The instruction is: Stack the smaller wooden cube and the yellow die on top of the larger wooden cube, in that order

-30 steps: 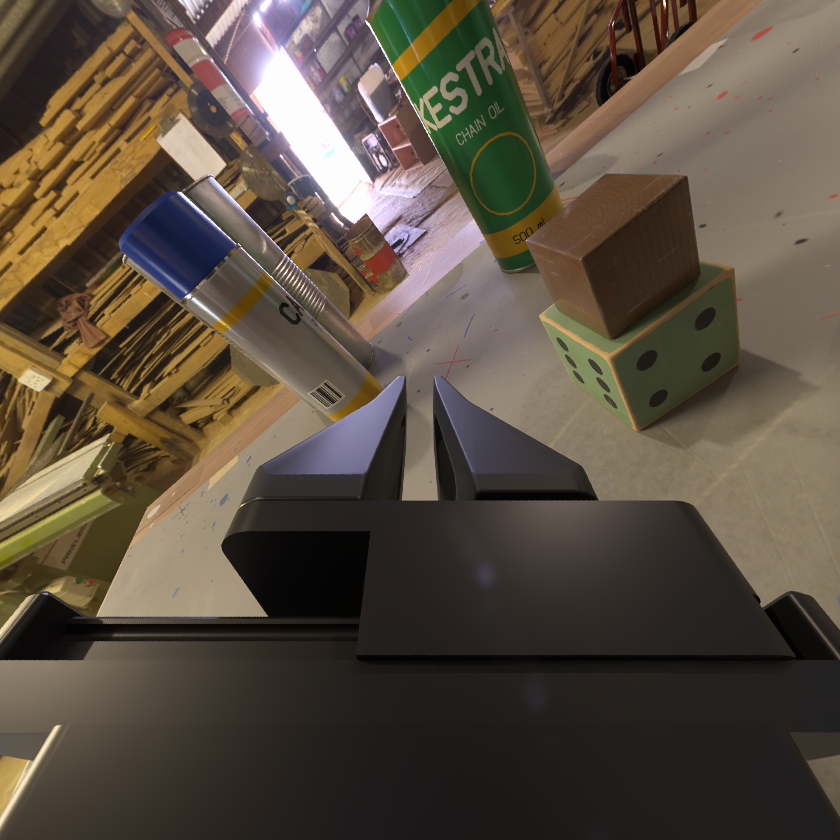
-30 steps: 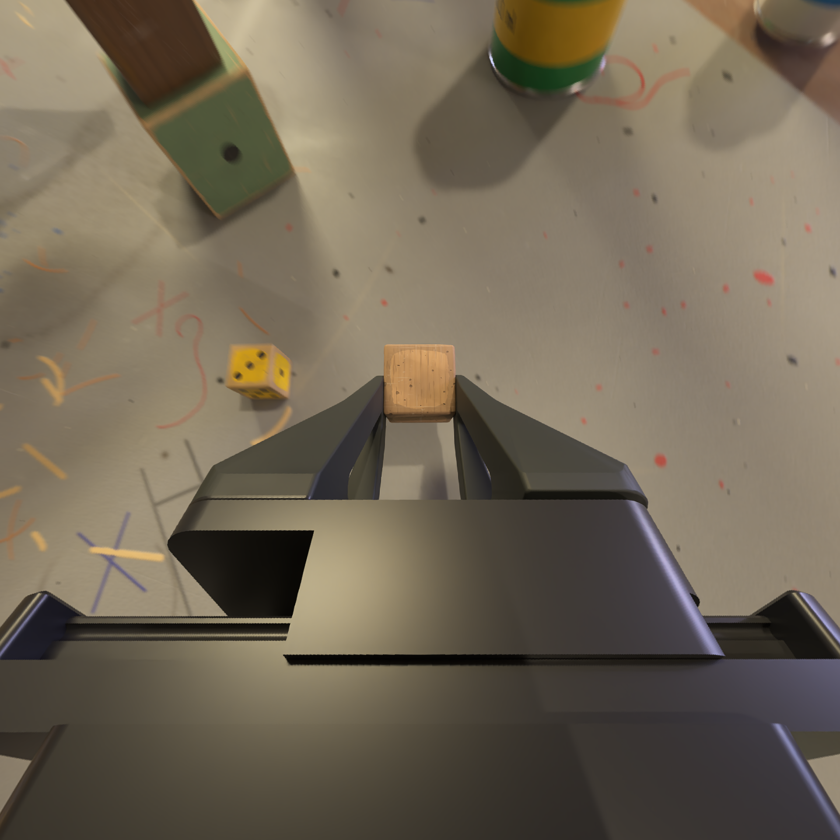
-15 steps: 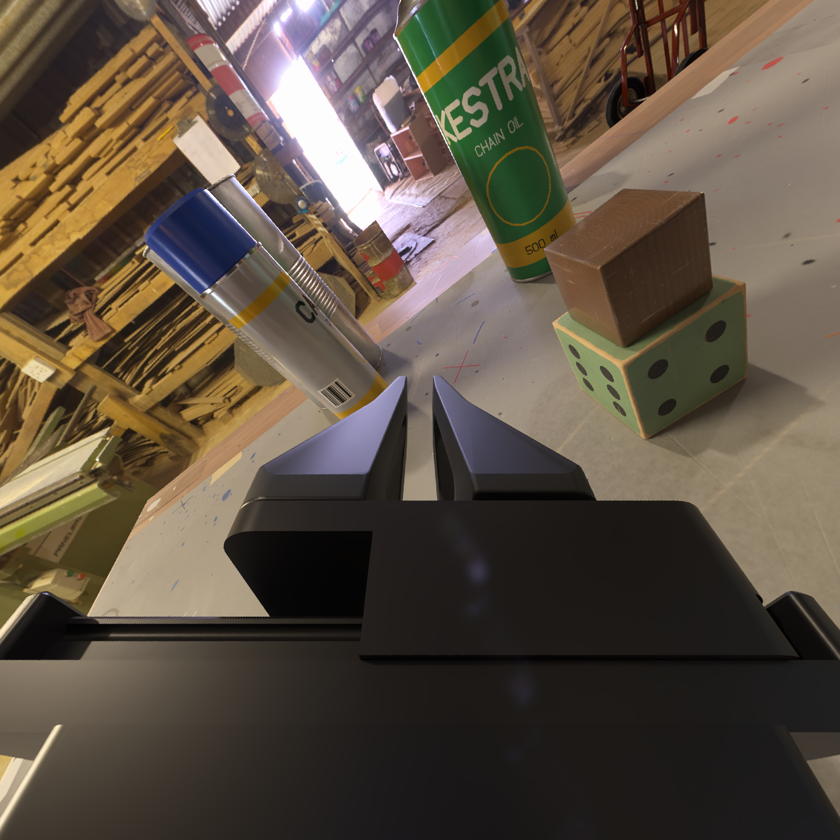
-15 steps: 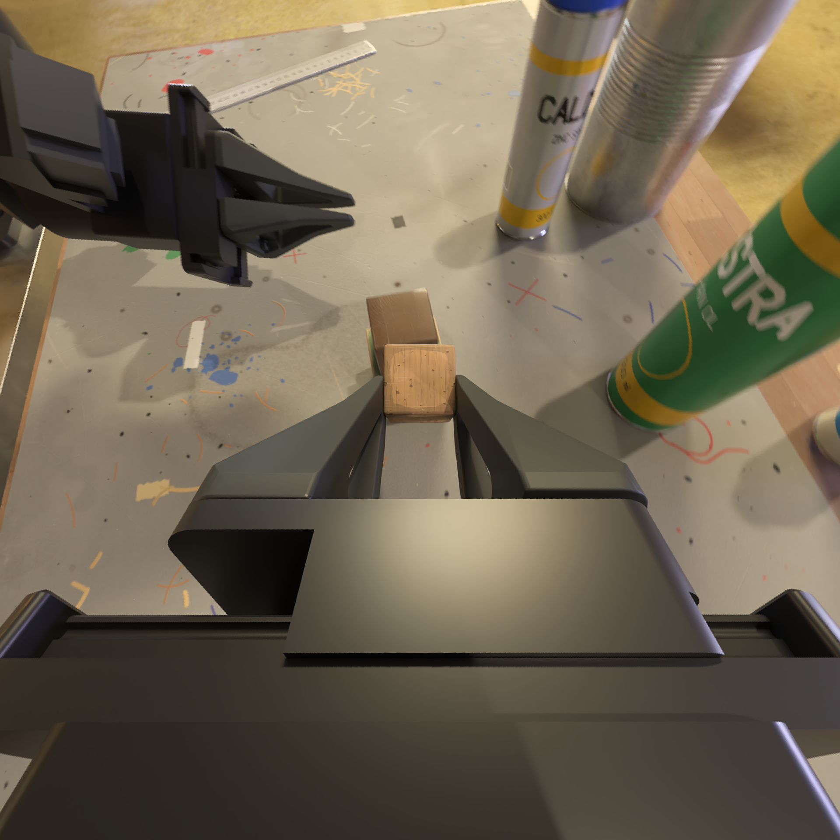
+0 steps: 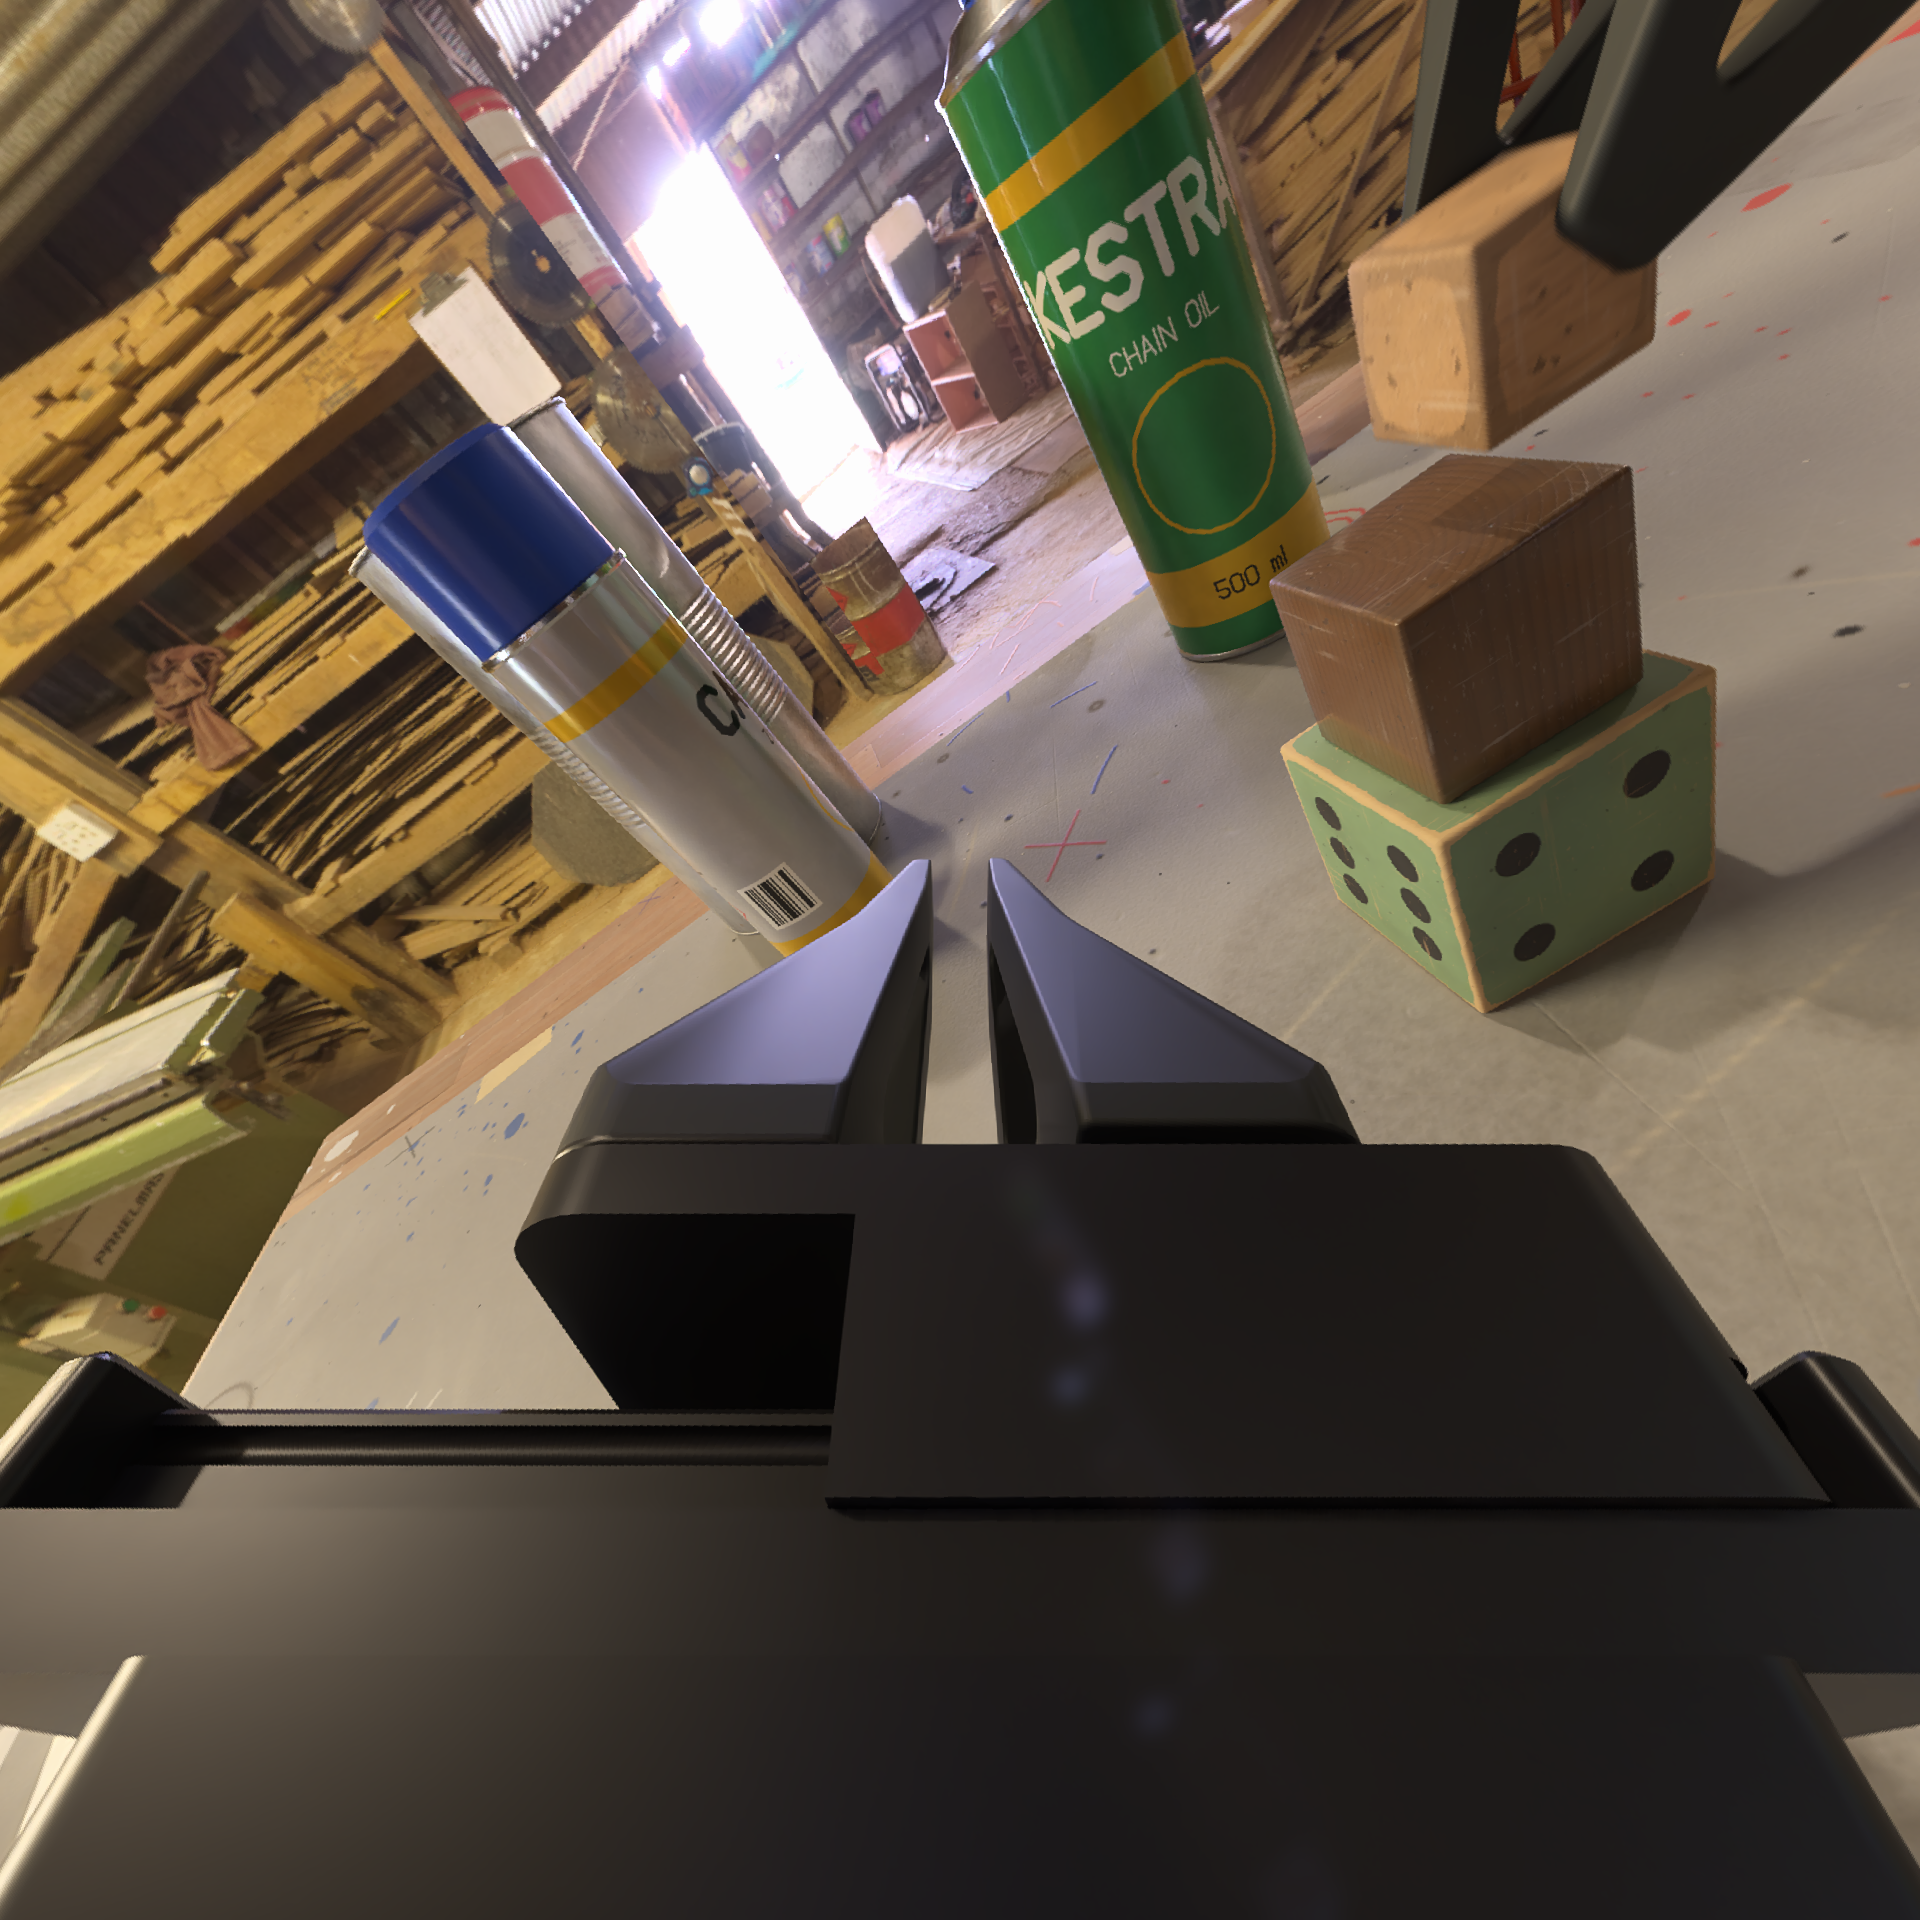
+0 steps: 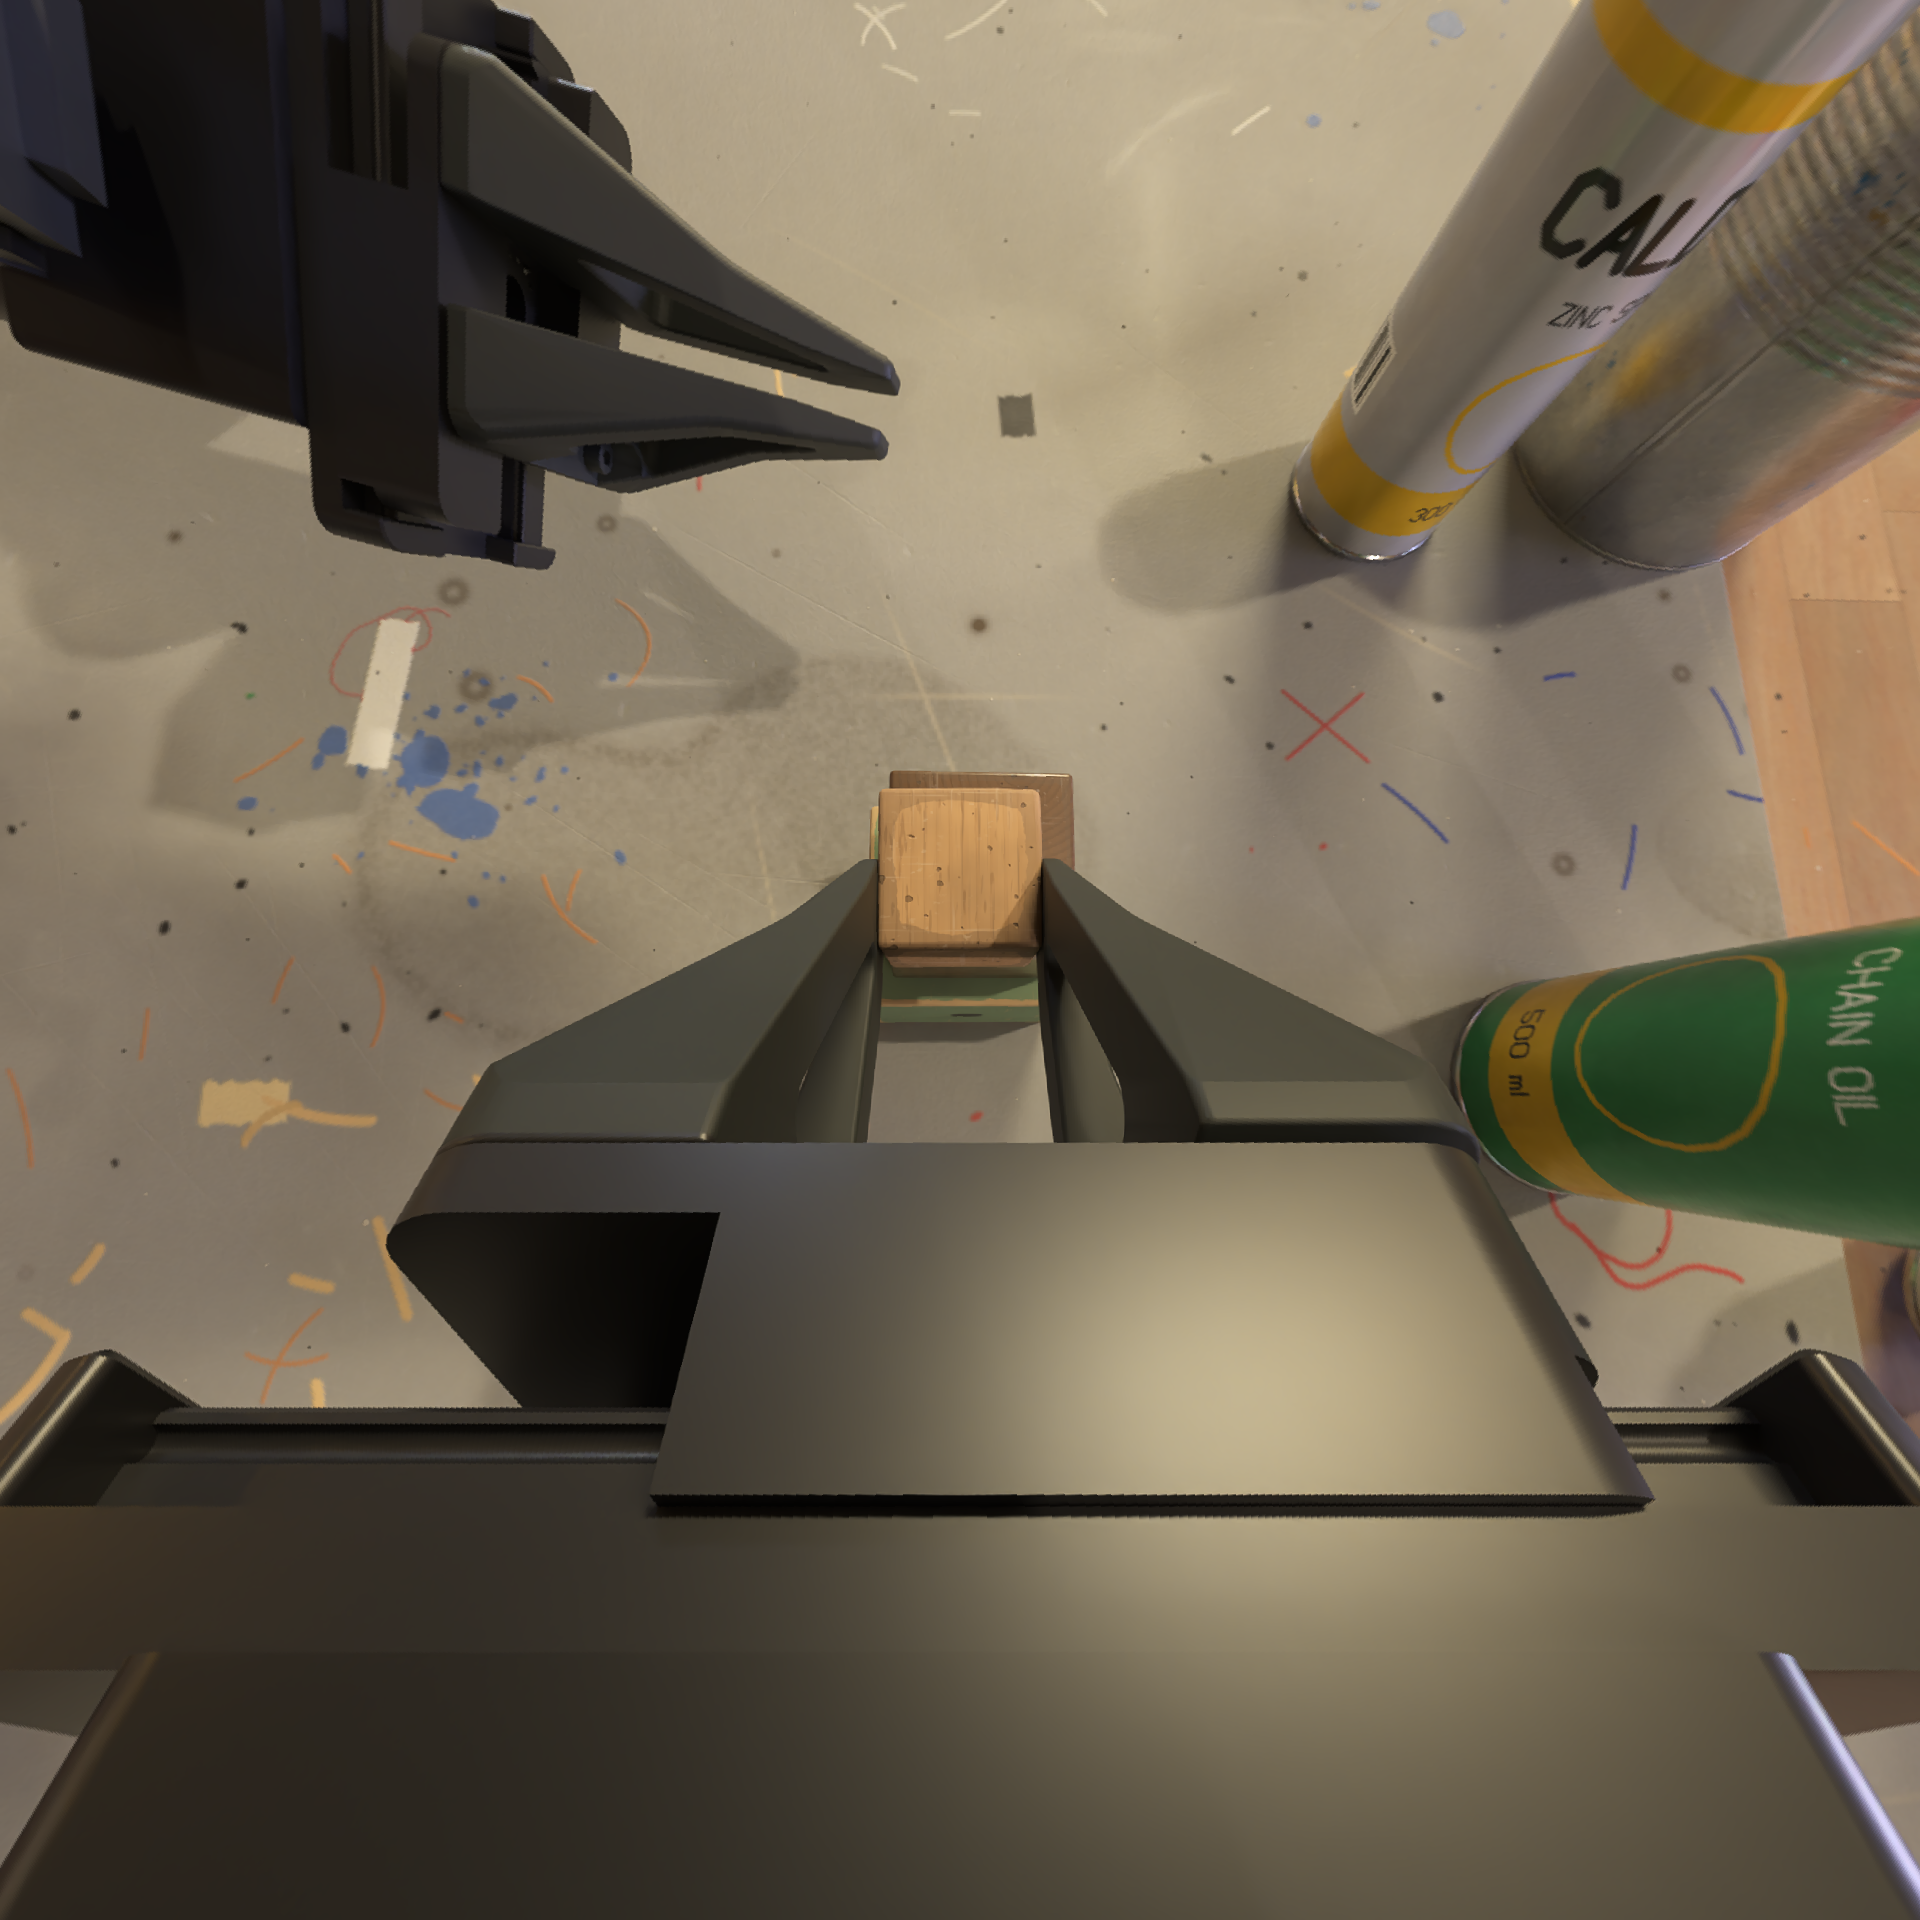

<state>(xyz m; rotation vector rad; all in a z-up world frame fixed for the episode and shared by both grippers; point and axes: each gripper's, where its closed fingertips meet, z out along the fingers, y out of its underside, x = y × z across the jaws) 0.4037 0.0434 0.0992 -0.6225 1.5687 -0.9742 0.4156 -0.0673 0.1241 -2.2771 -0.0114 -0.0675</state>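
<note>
My right gripper is shut on the smaller, light wooden cube and holds it in the air just above the larger, dark brown wooden cube. The left wrist view shows the small cube hovering a short gap above the larger cube, which rests on a big green die. My left gripper is shut and empty, to the left of the stack; it also shows in the right wrist view. The yellow die is not in view.
A tall green can stands behind the stack. A silver spray can with a blue cap and a ribbed metal tin stand farther left by the table's wooden edge. The grey tabletop is paint-speckled.
My right gripper has carried the small cube away from the yellow die and over to the stack, then lower and closer above the larger cube. My left gripper has barely shifted.
</note>
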